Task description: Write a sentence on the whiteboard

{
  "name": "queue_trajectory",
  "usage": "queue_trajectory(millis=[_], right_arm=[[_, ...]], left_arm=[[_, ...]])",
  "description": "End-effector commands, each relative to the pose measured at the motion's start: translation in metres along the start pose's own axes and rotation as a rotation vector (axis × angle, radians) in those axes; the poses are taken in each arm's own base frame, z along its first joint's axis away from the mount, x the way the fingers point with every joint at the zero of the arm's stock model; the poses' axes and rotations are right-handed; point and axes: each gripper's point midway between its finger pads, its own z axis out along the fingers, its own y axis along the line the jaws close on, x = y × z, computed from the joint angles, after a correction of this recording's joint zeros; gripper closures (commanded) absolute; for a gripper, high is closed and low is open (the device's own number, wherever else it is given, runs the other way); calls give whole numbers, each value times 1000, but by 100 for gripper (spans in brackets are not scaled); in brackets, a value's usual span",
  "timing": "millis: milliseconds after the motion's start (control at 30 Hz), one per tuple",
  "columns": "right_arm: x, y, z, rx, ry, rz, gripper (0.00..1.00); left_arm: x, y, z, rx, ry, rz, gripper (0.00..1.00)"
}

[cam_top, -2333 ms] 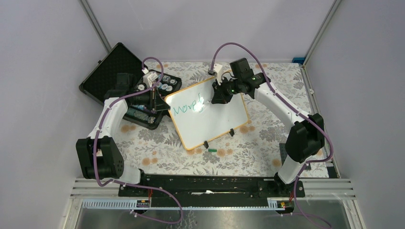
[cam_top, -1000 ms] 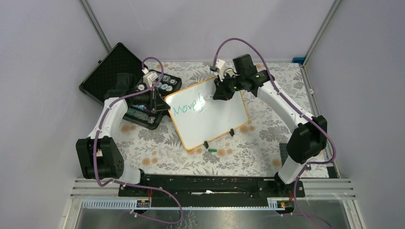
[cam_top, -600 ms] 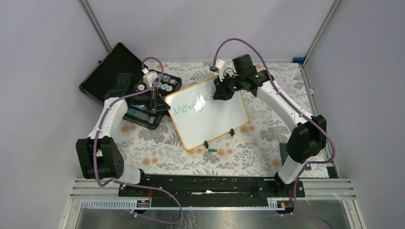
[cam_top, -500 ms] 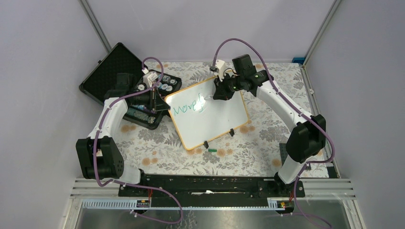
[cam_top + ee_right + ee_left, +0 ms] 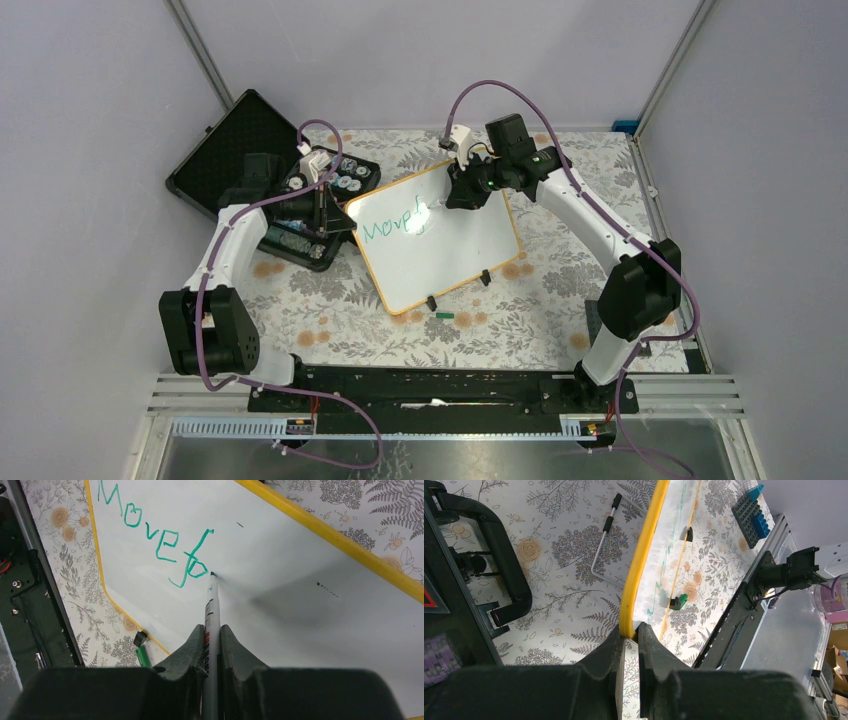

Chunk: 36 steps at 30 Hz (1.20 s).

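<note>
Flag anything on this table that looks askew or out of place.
The whiteboard sits at a skewed angle, its rim pinched by the left end effector. A green cap lies loose on the cloth beside the board's near rim. A few dark specks mark the white surface right of the writing.

Green sentence, seemingly yellow-rimmed whiteboard

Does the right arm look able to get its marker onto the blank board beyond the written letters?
Probably yes: the marker in the right claw has its tip at the whiteboard, and the surface beside the sentence lies bare.
</note>
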Motion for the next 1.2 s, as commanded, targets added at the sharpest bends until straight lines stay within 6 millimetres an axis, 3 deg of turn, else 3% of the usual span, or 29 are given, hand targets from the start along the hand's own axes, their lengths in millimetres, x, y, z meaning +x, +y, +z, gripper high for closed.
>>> queue_trajectory(millis=[0, 733, 1167], right_arm=[[-14, -15, -10, 77, -33, -29, 100], [15, -4, -8, 36, 11, -10, 100], [4, -4, -7, 28, -8, -11, 100]], left_arm=[[-3, 13, 2, -69, 6, 121, 100], [-4, 12, 2, -68, 6, 123, 100], [-3, 12, 2, -68, 7, 122, 100]])
